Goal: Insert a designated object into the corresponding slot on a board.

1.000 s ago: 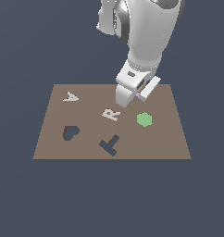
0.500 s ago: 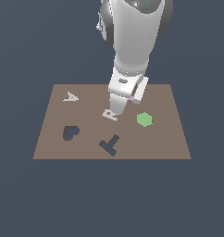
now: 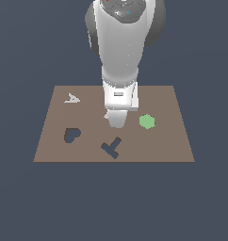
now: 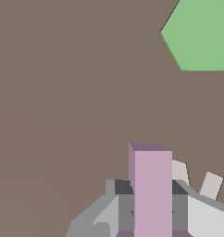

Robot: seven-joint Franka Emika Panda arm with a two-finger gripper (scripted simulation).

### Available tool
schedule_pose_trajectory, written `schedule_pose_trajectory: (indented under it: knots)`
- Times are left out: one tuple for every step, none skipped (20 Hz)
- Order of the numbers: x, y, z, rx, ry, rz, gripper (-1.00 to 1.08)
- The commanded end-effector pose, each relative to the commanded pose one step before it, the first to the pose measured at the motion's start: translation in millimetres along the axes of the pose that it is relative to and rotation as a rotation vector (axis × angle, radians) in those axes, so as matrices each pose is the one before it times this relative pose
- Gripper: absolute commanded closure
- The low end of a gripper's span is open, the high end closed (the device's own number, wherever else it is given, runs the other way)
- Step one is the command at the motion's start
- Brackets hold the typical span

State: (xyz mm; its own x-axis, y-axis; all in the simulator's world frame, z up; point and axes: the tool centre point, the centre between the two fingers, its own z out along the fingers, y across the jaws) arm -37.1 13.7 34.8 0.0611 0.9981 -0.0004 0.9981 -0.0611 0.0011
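Observation:
A flat brown board (image 3: 167, 141) lies on the dark floor. Its tilted dark T-shaped slot (image 3: 111, 147) is near the front edge. My gripper (image 3: 117, 123) hangs over the board's middle, just behind the slot and to the exterior view's left of a green hexagon (image 3: 147, 121). In the wrist view a pale pink-lilac bar, the designated object (image 4: 152, 190), stands between the grey fingers (image 4: 119, 203), with the gripper (image 4: 152, 201) shut on it. The hand hides the piece in the exterior view.
A dark heart cutout (image 3: 71, 135) is at the board's front on the exterior view's left. A whitish A (image 3: 72, 98) lies at the back corner. Whitish R parts (image 4: 211, 184) peek from behind the fingers. The green hexagon (image 4: 199, 33) fills a corner of the wrist view.
The arm has swung from the board's back on the exterior view's right toward the middle, lowering over the R, and now hangs closer to the T slot.

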Motion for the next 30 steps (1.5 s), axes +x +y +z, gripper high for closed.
schedule_pose_trajectory:
  knots:
    - [-6.66, 11.06, -0.73, -0.00051, 0.00010, -0.08622, 1.08]
    - [-2.75, 4.40, -0.20, -0.00004, 0.00002, -0.03388, 1.08]
    - [-2.75, 4.43, -0.20, -0.00003, 0.00002, -0.03407, 1.08]
    - [-2.76, 4.46, -0.20, -0.00003, 0.00002, -0.03426, 1.08]
    - [-2.76, 4.49, -0.20, -0.00002, 0.00002, -0.03445, 1.08]
    - [-2.76, 4.52, -0.20, -0.00002, 0.00002, -0.03464, 1.08]
    - [-2.76, 4.56, -0.20, -0.00001, 0.00002, -0.03483, 1.08]
    - [-2.76, 4.59, -0.20, -0.00001, 0.00003, -0.03502, 1.08]
    - [-2.75, 4.62, -0.20, 0.00000, 0.00003, -0.03520, 1.08]
    - [-2.75, 4.66, -0.19, 0.00001, 0.00003, -0.03539, 1.08]
    - [-2.74, 4.69, -0.19, 0.00002, 0.00003, -0.03555, 1.08]
    - [-2.68, 4.64, -0.18, 0.00002, 0.00004, -0.03508, 1.08]
    - [-2.58, 4.50, -0.17, 0.00003, 0.00004, -0.03394, 1.08]
    - [-2.47, 4.35, -0.16, 0.00004, 0.00004, -0.03278, 1.08]
    - [-2.36, 4.21, -0.15, 0.00004, 0.00004, -0.03160, 1.08]
    - [-2.25, 4.06, -0.14, 0.00005, 0.00004, -0.03038, 1.08]
    - [-2.14, 3.91, -0.13, 0.00005, 0.00005, -0.02917, 1.08]
    - [-2.03, 3.76, -0.13, 0.00005, 0.00005, -0.02794, 1.08]
    - [-1.93, 3.60, -0.12, 0.00005, 0.00005, -0.02668, 1.08]
    - [-1.81, 3.45, -0.11, 0.00005, 0.00005, -0.02544, 1.08]
    - [-1.71, 3.29, -0.10, 0.00005, 0.00004, -0.02415, 1.08]
    - [-1.60, 3.13, -0.09, 0.00005, 0.00004, -0.02287, 1.08]
    - [-1.50, 2.96, -0.09, 0.00005, 0.00004, -0.02160, 1.08]
    - [-1.40, 2.81, -0.08, 0.00004, 0.00004, -0.02033, 1.08]
    - [-1.29, 2.65, -0.08, 0.00004, 0.00004, -0.01906, 1.08]
    - [-1.19, 2.49, -0.07, 0.00004, 0.00003, -0.01779, 1.08]
    - [-1.09, 2.33, -0.06, 0.00003, 0.00003, -0.01656, 1.08]
    - [-1.00, 2.15, -0.06, 0.00003, 0.00003, -0.01525, 1.08]
    - [-0.90, 1.98, -0.05, 0.00003, 0.00002, -0.01395, 1.08]
    - [-0.81, 1.81, -0.05, 0.00002, 0.00002, -0.01262, 1.08]
